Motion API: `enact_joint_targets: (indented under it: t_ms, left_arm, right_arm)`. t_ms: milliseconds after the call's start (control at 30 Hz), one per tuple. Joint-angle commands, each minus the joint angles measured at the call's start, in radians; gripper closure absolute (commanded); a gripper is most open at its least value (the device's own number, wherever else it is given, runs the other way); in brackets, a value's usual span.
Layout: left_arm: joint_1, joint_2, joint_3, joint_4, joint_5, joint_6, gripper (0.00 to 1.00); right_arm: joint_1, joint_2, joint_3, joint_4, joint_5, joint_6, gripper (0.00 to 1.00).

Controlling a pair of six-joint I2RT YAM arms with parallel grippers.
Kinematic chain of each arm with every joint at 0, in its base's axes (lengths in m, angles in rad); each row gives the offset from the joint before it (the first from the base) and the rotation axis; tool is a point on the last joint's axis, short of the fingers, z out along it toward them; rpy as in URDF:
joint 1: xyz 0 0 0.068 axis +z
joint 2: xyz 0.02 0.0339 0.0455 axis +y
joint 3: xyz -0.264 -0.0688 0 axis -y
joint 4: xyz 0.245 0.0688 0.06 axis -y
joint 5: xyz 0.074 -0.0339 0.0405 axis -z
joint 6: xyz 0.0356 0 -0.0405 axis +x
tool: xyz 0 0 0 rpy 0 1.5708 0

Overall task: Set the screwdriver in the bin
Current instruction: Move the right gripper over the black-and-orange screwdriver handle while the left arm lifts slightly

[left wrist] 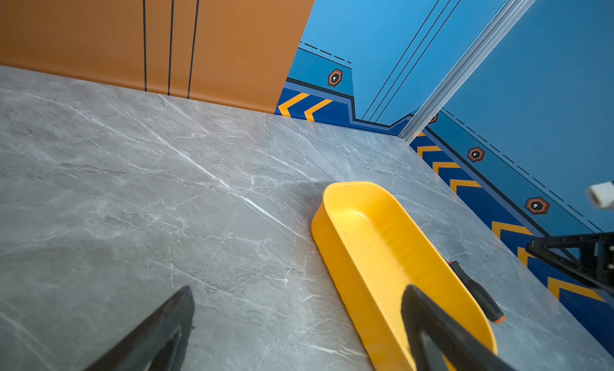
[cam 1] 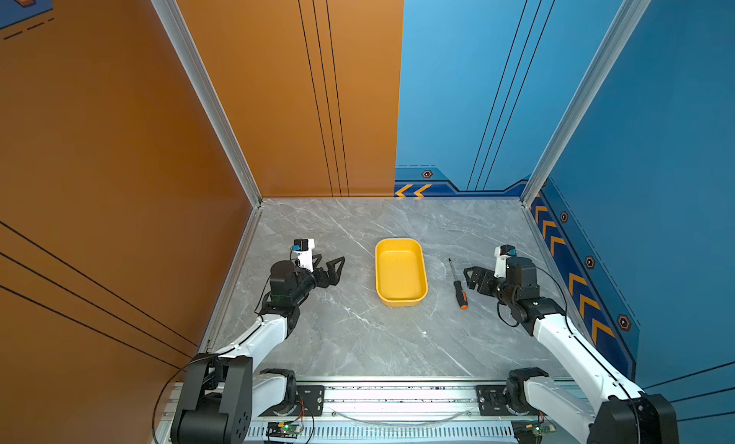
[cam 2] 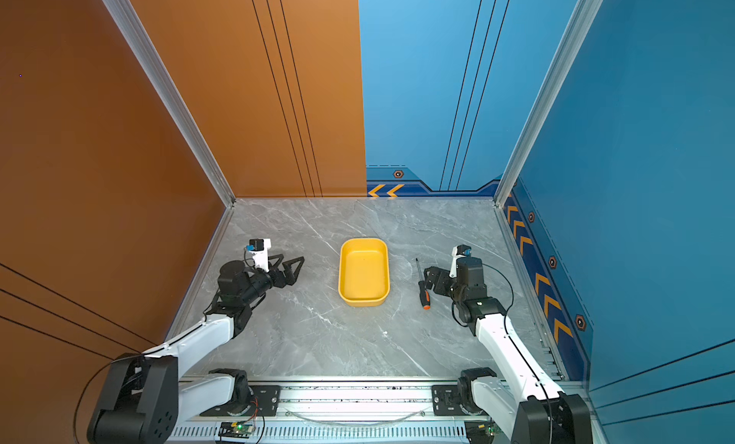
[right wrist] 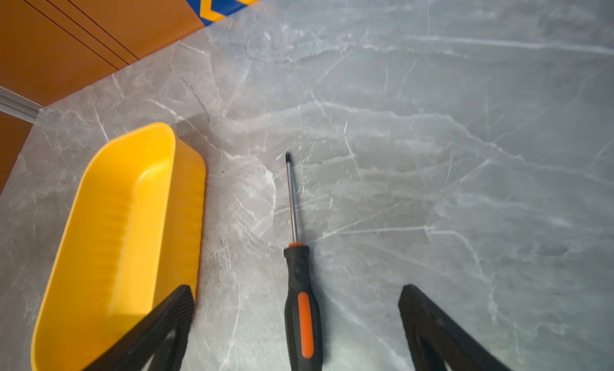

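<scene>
The screwdriver (cam 1: 457,285) is seen lying flat on the grey table (cam 1: 358,334), just right of the yellow bin (cam 1: 401,271). It runs roughly along the bin's long side, with the tip pointing far and the orange butt near. Nothing has been placed in the bin. The right gripper (cam 1: 468,279) is poised close by the handle on its right, jaws spread wide and nothing held. In the right wrist view the handle is framed between the two fingers (right wrist: 179,306), neither one touching it. The left gripper (cam 1: 333,263) is parked well left of the bin, jaws apart and empty.

The approach to the pick is judged to be the step in hand. The handle should be kept centred as the gripper is lowered. The thick ribbed handle should be clamped rather than the thin shaft, which would likely roll or slip. The table should not be scraped. Once gripped, the tool should be lifted clear of the bin's right wall, kept parallel to the long side, and released low.
</scene>
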Motion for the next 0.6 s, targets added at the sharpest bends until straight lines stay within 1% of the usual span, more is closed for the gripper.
enact_joint_targets:
  t_ms: [0,33,233,333,433,567]
  left_arm:
    - [-0.008,-0.027,-0.034,-0.015,0.048,-0.061,0.02]
    - [-0.009,-0.023,-0.038,-0.015,0.054,-0.065,0.02]
    - [-0.009,0.021,-0.016,-0.029,0.124,-0.084,0.02]
    - [-0.009,0.037,-0.012,-0.029,0.134,-0.091,0.02]
    - [-0.01,0.048,-0.003,-0.035,0.137,-0.092,0.02]
    - [-0.01,0.063,0.004,-0.039,0.146,-0.092,0.02]
  right_arm:
    - [0.006,0.002,-0.01,-0.096,-0.031,0.039,0.06]
    - [0.009,0.013,-0.006,-0.096,-0.042,0.037,0.07]
    - [0.072,0.118,0.041,-0.145,0.002,0.033,0.11]
    - [0.104,0.175,0.056,-0.157,0.027,0.044,0.13]
    - [0.138,0.23,0.077,-0.175,0.082,0.055,0.14]
    - [0.173,0.282,0.106,-0.191,0.123,0.058,0.16]
